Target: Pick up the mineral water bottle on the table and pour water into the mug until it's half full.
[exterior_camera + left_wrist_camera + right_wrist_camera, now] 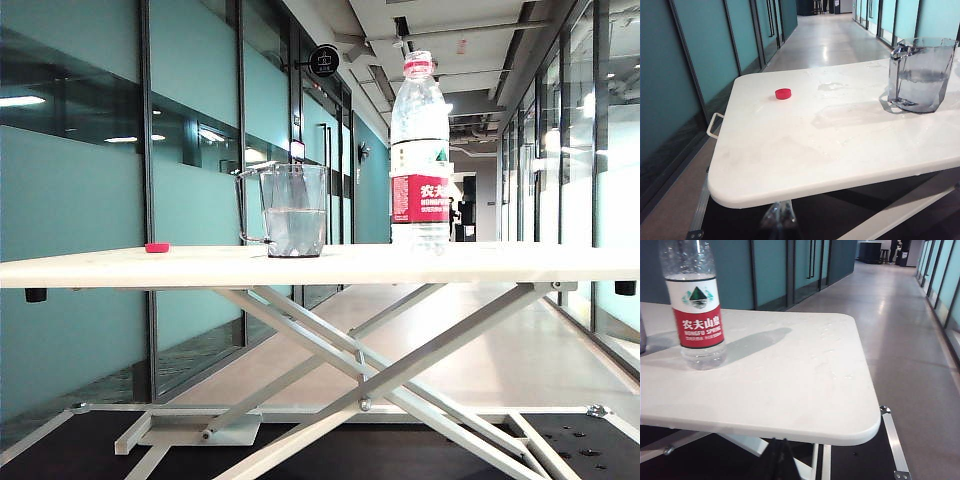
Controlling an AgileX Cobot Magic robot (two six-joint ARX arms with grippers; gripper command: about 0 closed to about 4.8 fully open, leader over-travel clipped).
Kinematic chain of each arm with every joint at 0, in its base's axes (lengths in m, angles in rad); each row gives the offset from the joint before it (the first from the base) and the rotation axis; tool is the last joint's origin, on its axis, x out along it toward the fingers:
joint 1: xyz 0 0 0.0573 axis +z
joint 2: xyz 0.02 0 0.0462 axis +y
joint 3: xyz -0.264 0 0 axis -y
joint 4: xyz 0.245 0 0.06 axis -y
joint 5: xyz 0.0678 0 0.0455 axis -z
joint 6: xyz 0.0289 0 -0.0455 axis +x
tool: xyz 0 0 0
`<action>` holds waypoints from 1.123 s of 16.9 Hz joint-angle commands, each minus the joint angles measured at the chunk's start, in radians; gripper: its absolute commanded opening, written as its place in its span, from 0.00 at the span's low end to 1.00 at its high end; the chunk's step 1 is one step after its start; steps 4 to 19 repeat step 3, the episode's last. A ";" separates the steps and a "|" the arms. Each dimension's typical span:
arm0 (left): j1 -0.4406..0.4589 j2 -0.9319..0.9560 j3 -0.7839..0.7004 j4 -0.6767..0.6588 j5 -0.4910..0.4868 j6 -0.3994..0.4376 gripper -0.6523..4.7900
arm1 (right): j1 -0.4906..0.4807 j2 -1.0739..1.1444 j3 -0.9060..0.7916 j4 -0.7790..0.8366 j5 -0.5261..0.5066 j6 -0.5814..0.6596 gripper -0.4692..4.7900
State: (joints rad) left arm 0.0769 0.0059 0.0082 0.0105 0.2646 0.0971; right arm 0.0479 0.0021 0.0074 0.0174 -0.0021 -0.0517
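Plainly the mineral water bottle (419,150) stands upright on the table (500,265), to the right of the mug (289,211) and a little apart from it, with its mouth uncapped and a small red cap (157,247) lying well off to the left. Only a shallow layer of water (704,354) shows below its label, so I judge it light, top-heavy and easy to tip; its thin clear wall should give under a squeeze and may be damp and slick (wet patches glisten on the tabletop near it). The labelled middle looks the safest place to take hold, since the paper gives more friction than bare plastic. The mug already holds water (918,76) to roughly half its height; being glass, it is rigid, heavier and breakable, best left standing. Both arms are raised and drawn back from the table's near edge, well apart from either object, their cameras looking level across the top. The left gripper (778,222) shows only as a blurred sliver below the edge, but it is shut on nothing. The right gripper (779,460) appears as a dark, narrow wedge with jaws together, holding nothing.
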 commanded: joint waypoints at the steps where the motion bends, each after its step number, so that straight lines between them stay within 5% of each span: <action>1: 0.000 0.001 0.002 0.009 -0.002 0.000 0.11 | -0.001 -0.001 -0.002 0.016 0.002 0.003 0.08; 19: 0.000 0.001 0.002 0.009 -0.002 0.000 0.11 | -0.001 -0.001 -0.002 0.016 0.002 0.003 0.08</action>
